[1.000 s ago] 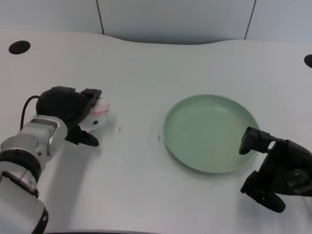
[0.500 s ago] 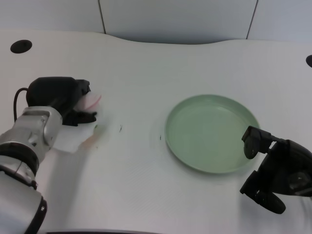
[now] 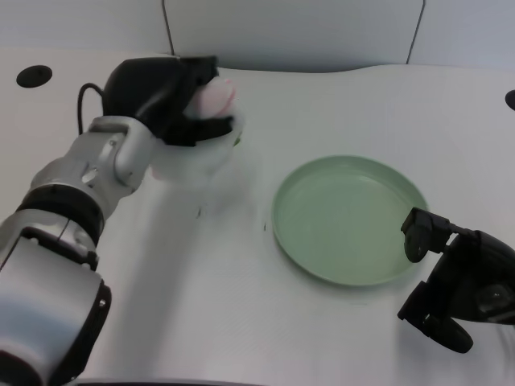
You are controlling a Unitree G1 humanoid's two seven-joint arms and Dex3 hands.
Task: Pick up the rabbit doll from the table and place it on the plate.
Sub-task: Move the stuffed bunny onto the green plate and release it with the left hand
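White table, green plate, left robot hand gripping white-and-pink rabbit doll aloft

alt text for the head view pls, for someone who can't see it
The robot's left hand holds the white and pink rabbit doll raised above the white table, left of the plate. The green plate has nothing on it, and the right hand sits near its right rim.

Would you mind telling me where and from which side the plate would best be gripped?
By its raised rim, on the near-left edge, coming in from the left. The plate is flat and shallow, so only the rim gives purchase; that edge lies bare, while the right hand crowds the near-right rim.
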